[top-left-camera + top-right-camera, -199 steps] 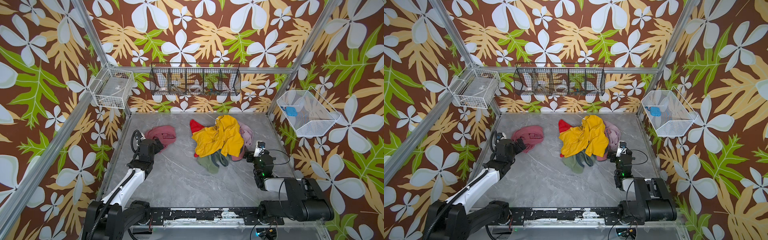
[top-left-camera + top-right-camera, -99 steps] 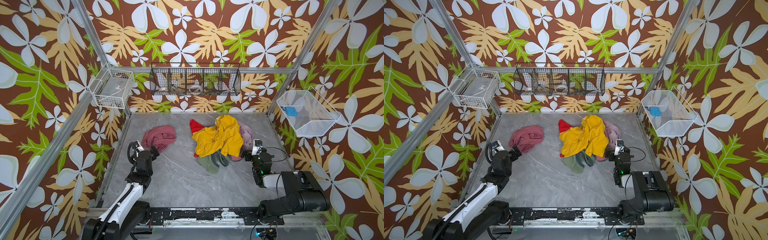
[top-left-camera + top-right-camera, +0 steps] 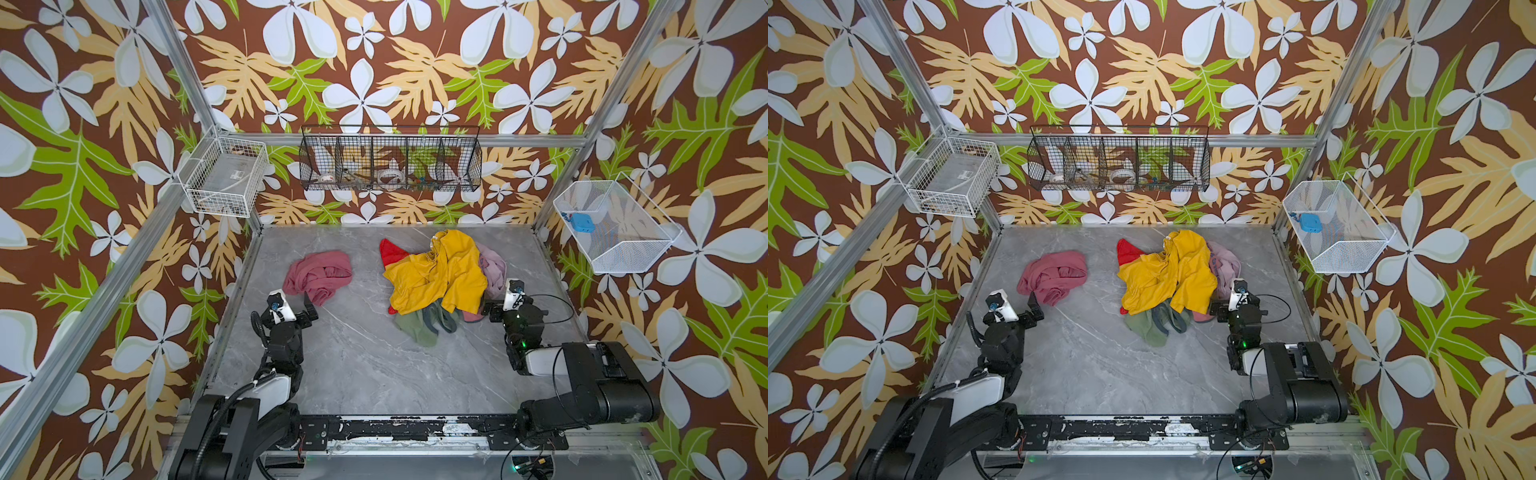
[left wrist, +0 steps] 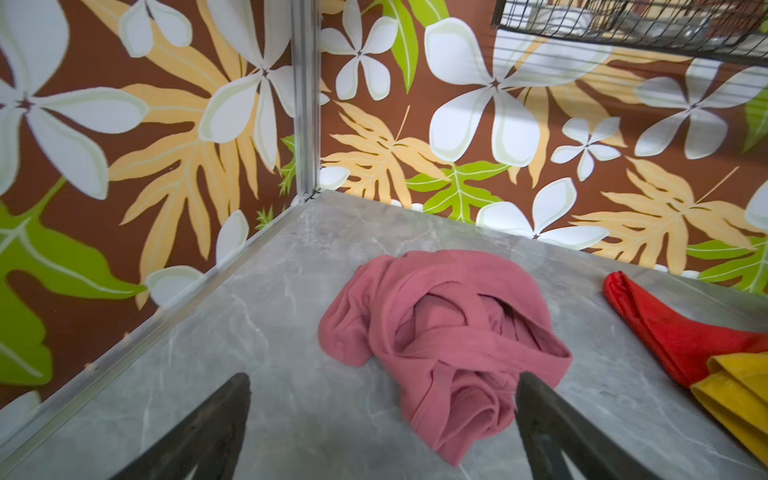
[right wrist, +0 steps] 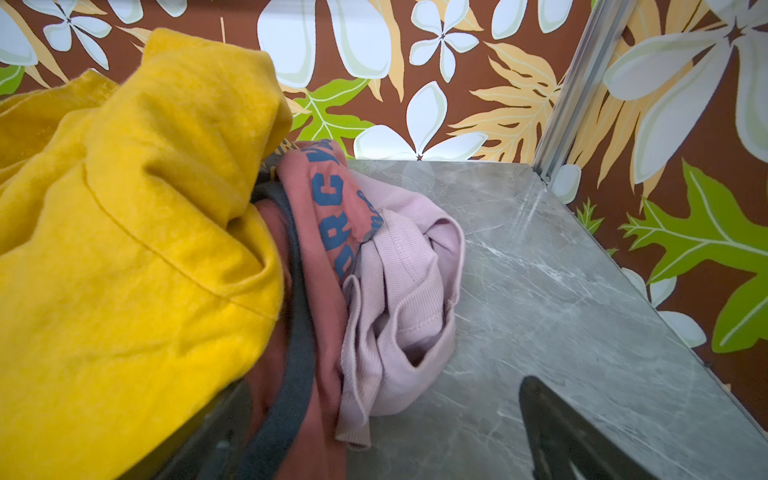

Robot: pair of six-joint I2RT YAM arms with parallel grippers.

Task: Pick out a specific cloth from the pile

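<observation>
The cloth [image 3: 320,272] [image 3: 1054,272], dusty rose-pink and crumpled, lies alone on the grey table, left of the pile [image 3: 440,274] [image 3: 1171,274]. The pile is a mustard-yellow garment over red, olive-green and lilac-pink pieces. My left gripper [image 3: 297,306] [image 3: 1017,308] stands open just in front of the cloth, holding nothing. In the left wrist view the cloth [image 4: 449,332] reaches down between the open fingers of that gripper [image 4: 382,382]. My right gripper [image 3: 496,306] [image 3: 1223,309] [image 5: 382,386] is open at the pile's right front edge. One of its fingers is against the yellow fabric.
The patterned walls close in the table [image 3: 374,365] on three sides. A white wire basket [image 3: 226,176] hangs at the left, a black one [image 3: 390,160] at the back, and a white one [image 3: 611,226] with a blue item at the right. A rust garment with blue lettering [image 5: 332,216] lies under the yellow.
My left gripper has drawn back from the rose-pink cloth toward the table's front, and the cloth stays lying where it was. My right gripper has edged slightly closer to the pile.
</observation>
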